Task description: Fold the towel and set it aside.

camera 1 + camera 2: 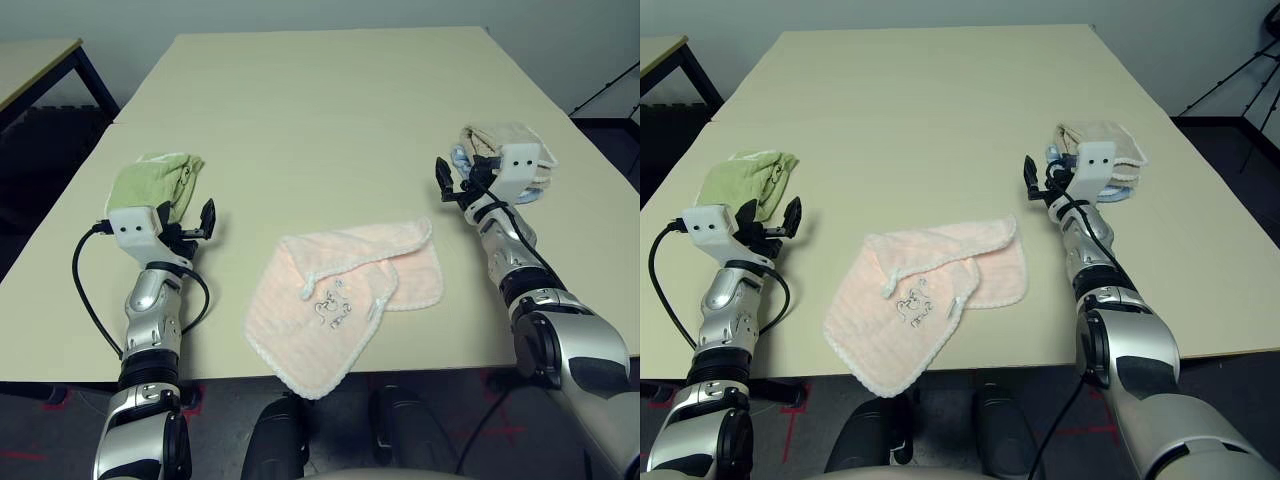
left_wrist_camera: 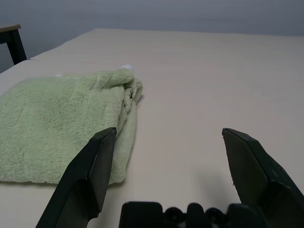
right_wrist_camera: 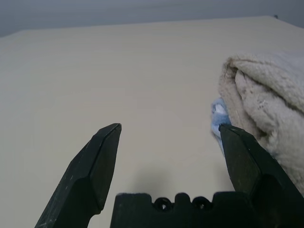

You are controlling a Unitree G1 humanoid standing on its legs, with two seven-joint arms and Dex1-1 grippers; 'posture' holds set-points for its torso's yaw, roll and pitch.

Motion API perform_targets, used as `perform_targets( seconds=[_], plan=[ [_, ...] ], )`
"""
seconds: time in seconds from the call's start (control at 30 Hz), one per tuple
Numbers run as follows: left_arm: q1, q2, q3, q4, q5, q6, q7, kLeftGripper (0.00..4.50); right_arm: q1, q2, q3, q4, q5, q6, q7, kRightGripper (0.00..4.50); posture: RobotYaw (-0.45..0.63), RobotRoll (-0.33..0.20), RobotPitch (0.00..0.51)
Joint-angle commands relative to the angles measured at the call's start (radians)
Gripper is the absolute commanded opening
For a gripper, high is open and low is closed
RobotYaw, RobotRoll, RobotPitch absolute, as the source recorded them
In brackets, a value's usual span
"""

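Pale pink terry towel [image 1: 345, 300] with white scalloped trim lies loosely half-folded on the beige table [image 1: 320, 110], between both grippers and nearer the robot, touching neither. Left gripper [image 2: 168, 142] gapes empty beside a light green towel [image 2: 57, 123]. Right gripper [image 3: 171, 137] gapes empty beside a beige towel [image 3: 266, 95] stacked with a blue one [image 3: 219, 116].
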Motion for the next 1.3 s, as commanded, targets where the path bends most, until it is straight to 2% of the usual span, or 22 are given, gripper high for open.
perform_targets(
  seconds=[0.03,0.57,0.87,0.97,1.1,1.3],
  plan=[
    [-0.005,0.004,-0.007,0.019,-0.003,0.005,-0.022,4.50,0.008,-0.009,-0.007,0.007,0.005,-0.002,0.000,4.47,-0.10,0.000,0.076],
    [-0.058,0.036,-0.024,0.037,-0.013,0.035,-0.119,4.50,0.014,-0.003,-0.016,0.002,0.012,-0.006,-0.007,4.47,-0.11,0.000,0.076],
    [-0.012,0.181,-0.081,-0.093,-0.110,0.159,-0.543,4.50,0.003,-0.040,0.026,0.003,-0.016,-0.008,0.149,4.47,-0.08,0.000,0.092],
    [0.011,0.200,-0.106,-0.148,-0.145,0.202,-0.654,4.50,-0.012,-0.056,0.030,0.012,-0.016,-0.001,0.176,4.47,-0.08,0.000,0.100],
    [0.035,0.253,-0.172,-0.170,-0.112,0.198,-0.796,4.50,-0.045,-0.073,0.036,0.020,-0.012,0.016,0.238,4.47,-0.07,0.000,0.101],
    [0.047,0.329,-0.218,-0.213,-0.134,0.271,-0.950,4.50,-0.074,-0.088,0.033,0.020,0.000,0.050,0.339,4.47,-0.07,0.000,0.102]
  ],
)
